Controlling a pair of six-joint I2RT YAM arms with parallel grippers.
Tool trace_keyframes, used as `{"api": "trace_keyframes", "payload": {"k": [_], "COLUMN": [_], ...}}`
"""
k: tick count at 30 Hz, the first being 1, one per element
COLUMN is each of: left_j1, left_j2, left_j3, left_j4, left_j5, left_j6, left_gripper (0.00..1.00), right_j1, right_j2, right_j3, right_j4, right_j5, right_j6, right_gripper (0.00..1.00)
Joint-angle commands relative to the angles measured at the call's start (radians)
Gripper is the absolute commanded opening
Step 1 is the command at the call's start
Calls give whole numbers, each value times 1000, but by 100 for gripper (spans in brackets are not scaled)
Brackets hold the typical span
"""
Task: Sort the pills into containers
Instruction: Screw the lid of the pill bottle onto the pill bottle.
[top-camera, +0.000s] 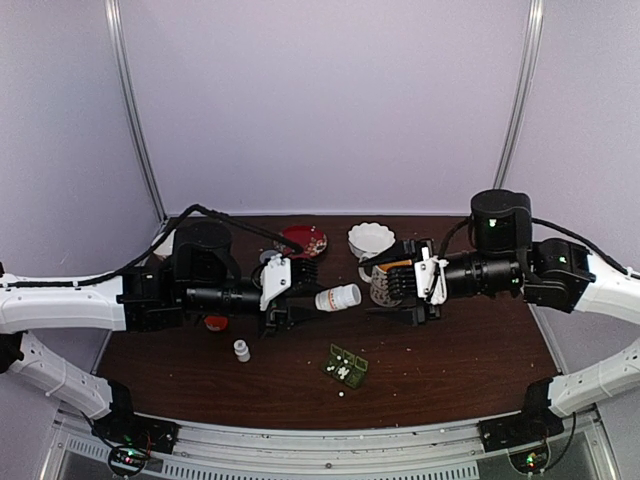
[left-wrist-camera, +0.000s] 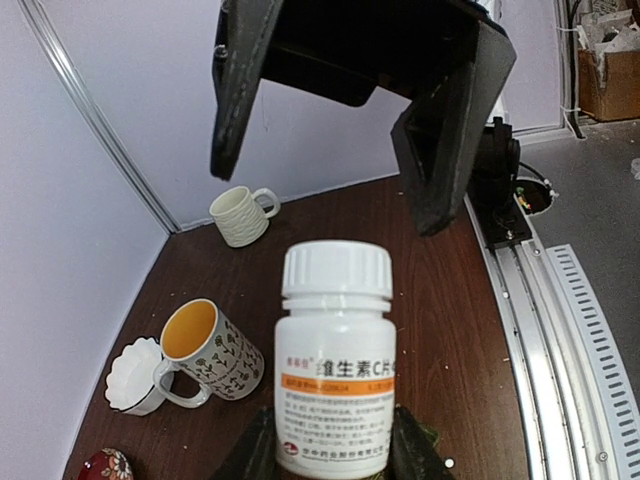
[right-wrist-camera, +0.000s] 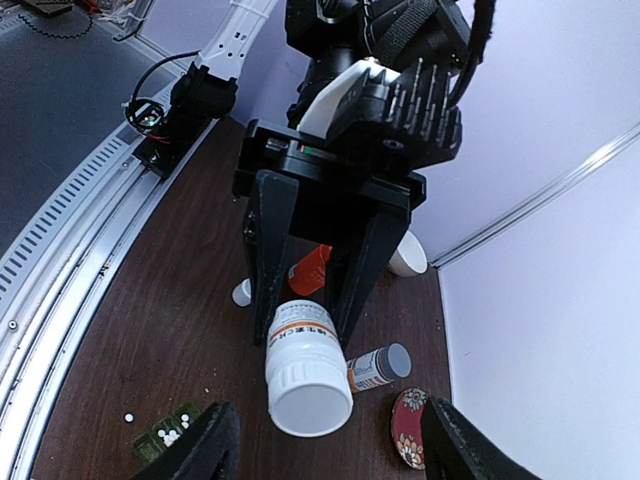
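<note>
Right wrist view looks straight at the round white cap of a white plastic medicine bottle with an orange-striped label. The left gripper holds it off the dark wooden tabletop, roughly level and cap toward the right arm, its 2 fingers pinching the labelled body. The right gripper faces that cap with its fingers spread wide and nothing between them. In the left wrist view they stand apart from the cap, not touching it. The pills, tiny white pellets, lie mostly in an open compartment of the small dark-green plastic pill box, which sits on the tabletop below the bottle, nearer the arms' bases. At least 1 loose pellet lies just beside the box. The step in hand looks like taking the cap off so that more pills can be poured. To do it well, the right gripper should come in square along the bottle's axis until the cap sits fully between both fingers. It should close on the cap's side wall rather than its edge and only then twist, while the left grip stops the body turning. Tipping the mouth slightly up once the cap loosens should keep pills from spilling short of the box. A patterned ceramic mug with an orange inside stands near the right gripper and wants clearance.
</note>
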Motion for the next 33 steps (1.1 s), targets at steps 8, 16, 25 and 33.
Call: {"api": "trace_keyframes", "payload": {"k": [8,16,25,33], "left_j1": [0,0,0,0], "left_j2": [0,-2,1,5], "left_j3": [32,30,30,35], "left_j4": [32,30,27,27], "left_j5": [33,39,40,41], "left_j6": [-9,-10,-12,-12], "left_gripper": [0,0,0,0], "right_j1": [-2,-2,1,5], "right_j2": [73,94,108,117], "right_j3": [86,87,92,89], "right_j4": [-109,-84,-74,-60], "right_j5": [-30,-8,-25,-37], "right_j6": [-28,-7,18,59], "right_gripper": [52,40,31,20]}}
